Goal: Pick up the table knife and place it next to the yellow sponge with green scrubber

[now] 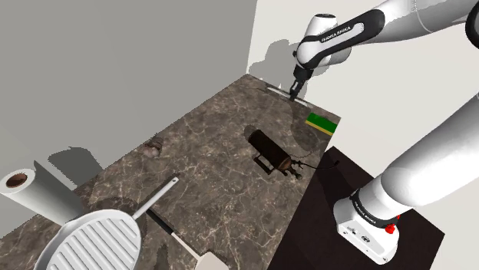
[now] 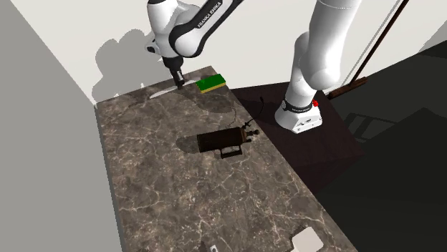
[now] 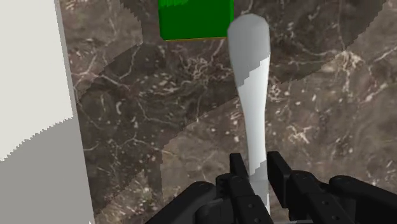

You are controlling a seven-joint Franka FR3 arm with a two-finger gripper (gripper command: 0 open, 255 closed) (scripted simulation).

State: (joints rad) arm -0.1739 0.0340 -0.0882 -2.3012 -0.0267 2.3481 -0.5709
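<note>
The table knife (image 3: 251, 95) is pinched between the fingers (image 3: 236, 173) of the gripper (image 3: 256, 177), which are closed against its two sides in the wrist view. The grasp can therefore be judged as made; whether the knife is raised off the dark marbled countertop (image 1: 207, 161) cannot be told. The carry and the release are judged as left to do.

In the shoulder view the knife (image 1: 282, 91) is found at the counter's far end by the wall. The sponge (image 1: 322, 123), green on top with a yellow edge, is seen near it, at about four o'clock from the gripper (image 1: 294, 93). In the second exterior view the sponge (image 2: 211, 83) is placed at three o'clock of the gripper (image 2: 177, 81), apart from the knife (image 2: 162, 91).

One container is noted: a ridged pan (image 1: 96, 242) at seven o'clock of the counter in the shoulder view, in which nothing is seen. A dark cylinder (image 1: 269, 147) lies mid-counter.
</note>
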